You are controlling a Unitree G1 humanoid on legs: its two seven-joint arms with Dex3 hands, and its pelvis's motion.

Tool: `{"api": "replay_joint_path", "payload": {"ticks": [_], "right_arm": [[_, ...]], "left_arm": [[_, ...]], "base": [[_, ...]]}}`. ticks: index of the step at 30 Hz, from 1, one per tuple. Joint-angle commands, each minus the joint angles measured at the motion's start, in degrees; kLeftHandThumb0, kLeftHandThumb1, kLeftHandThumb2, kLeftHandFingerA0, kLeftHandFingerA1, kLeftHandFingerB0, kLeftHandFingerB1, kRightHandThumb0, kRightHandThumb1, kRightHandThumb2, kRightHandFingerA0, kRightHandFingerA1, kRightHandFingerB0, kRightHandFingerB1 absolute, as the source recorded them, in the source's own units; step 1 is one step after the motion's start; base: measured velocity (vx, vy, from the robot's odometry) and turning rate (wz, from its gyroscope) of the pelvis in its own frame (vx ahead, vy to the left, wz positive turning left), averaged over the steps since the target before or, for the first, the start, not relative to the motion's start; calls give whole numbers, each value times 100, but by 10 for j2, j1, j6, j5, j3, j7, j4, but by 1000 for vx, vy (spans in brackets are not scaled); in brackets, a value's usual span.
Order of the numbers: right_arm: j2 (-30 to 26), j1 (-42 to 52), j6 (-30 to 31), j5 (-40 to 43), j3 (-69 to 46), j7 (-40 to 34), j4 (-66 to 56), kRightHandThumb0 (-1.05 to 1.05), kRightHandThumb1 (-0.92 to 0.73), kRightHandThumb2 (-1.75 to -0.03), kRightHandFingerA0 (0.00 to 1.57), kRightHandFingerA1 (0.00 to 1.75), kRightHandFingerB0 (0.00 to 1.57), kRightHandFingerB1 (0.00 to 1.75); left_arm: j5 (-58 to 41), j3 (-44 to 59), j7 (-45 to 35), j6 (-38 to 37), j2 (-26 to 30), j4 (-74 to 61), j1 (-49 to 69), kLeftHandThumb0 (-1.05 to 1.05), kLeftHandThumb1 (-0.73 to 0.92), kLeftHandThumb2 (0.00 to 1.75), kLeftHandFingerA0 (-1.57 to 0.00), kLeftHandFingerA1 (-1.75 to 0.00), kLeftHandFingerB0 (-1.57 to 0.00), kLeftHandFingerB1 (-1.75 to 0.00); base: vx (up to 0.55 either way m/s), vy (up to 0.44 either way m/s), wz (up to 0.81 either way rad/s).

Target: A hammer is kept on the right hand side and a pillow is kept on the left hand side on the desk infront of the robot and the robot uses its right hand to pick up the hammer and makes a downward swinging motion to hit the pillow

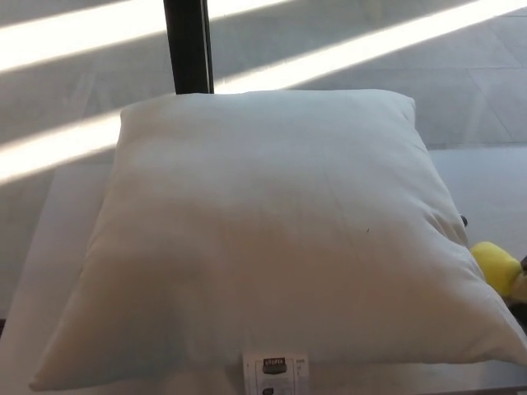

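Observation:
A large white pillow (272,239) with a small label at its near edge fills most of the head view on the pale desk (486,181). At the right edge, just past the pillow's right side, the yellow part of the hammer (494,263) shows. Its metal head is almost fully hidden behind the pillow's edge. A dark sliver at the frame's right edge, touching the yellow part, may be my right hand (520,290); too little shows to tell its state. My left hand is out of sight.
A black post (188,45) stands behind the pillow at the back. Beyond the desk lies a grey floor crossed by bright bands of sunlight. A strip of bare desk shows left of the pillow.

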Motion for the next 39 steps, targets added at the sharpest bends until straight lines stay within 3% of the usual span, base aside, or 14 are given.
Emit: {"api": "replay_joint_path", "payload": {"ticks": [1,4,6,7,8,11,17,20,24,26,33,37,38,39], "right_arm": [[9,-18,-2,93,-75,81,-11,-27,-70,-93,78,155,73,94],[-2,-32,9,94,-95,99,-25,-27,-67,-94,83,172,70,126],[-5,-35,14,90,-103,107,-31,-28,-65,-95,85,173,72,130],[-8,-37,18,88,-106,111,-36,-28,-65,-95,85,173,72,130],[-15,-45,35,91,-114,126,-41,-29,-67,-91,80,151,74,106],[-25,-52,39,90,-124,133,-41,-26,-69,-87,83,167,70,116],[-43,-43,57,101,-149,150,-68,-29,-58,-108,84,166,74,127],[-48,-35,56,105,-160,147,-75,-27,-62,-102,82,170,71,139],[-49,-26,65,104,-167,148,-89,-27,-62,-100,82,167,72,137],[-49,-25,70,97,-165,140,-88,-28,-62,-99,82,163,74,115],[-49,-8,61,110,-182,134,-98,-29,-60,-102,83,166,75,114],[-32,-1,77,139,-215,134,-121,-27,-58,-105,89,175,72,140],[-26,1,71,143,-219,132,-123,-29,-52,-113,118,136,93,117],[-23,2,62,151,-228,131,-125,-29,-52,-113,118,136,93,117]], "left_arm": [[-1,5,-7,-4,11,2,1,-58,62,59,-78,-64,-72,-50],[-3,8,-4,-5,9,1,3,-56,61,59,-80,-64,-73,-51],[-2,8,-4,-6,8,1,3,-57,62,59,-81,-63,-74,-51],[-1,7,-4,-7,8,1,1,-57,62,59,-81,-63,-74,-51],[1,6,-5,-6,8,1,1,-57,62,59,-81,-66,-76,-51],[-2,9,-7,-8,9,1,2,-57,63,59,-79,-64,-74,-51],[-4,13,-7,-7,8,2,3,-60,61,59,-80,-67,-71,-50],[-5,15,-7,-4,8,2,2,-59,62,59,-81,-66,-72,-50],[-6,21,-9,-7,7,1,5,-58,62,59,-80,-65,-70,-50],[-4,21,-6,-5,7,1,6,-58,62,59,-79,-65,-69,-50],[-11,31,-13,-6,8,2,12,-58,61,59,-78,-62,-70,-49],[-7,31,-14,-11,11,2,23,-58,63,59,-77,-65,-73,-52],[-10,35,-14,-11,12,2,27,-57,62,59,-79,-65,-73,-52],[-13,38,-14,-10,12,3,27,-57,62,59,-79,-65,-73,-52]], "base": [[0,0,0],[0,0,0],[0,0,0],[0,0,0],[0,0,0],[0,0,0],[0,0,0],[0,0,0],[0,0,0],[0,0,0],[0,0,0],[0,0,0],[0,0,0],[0,0,0]]}}
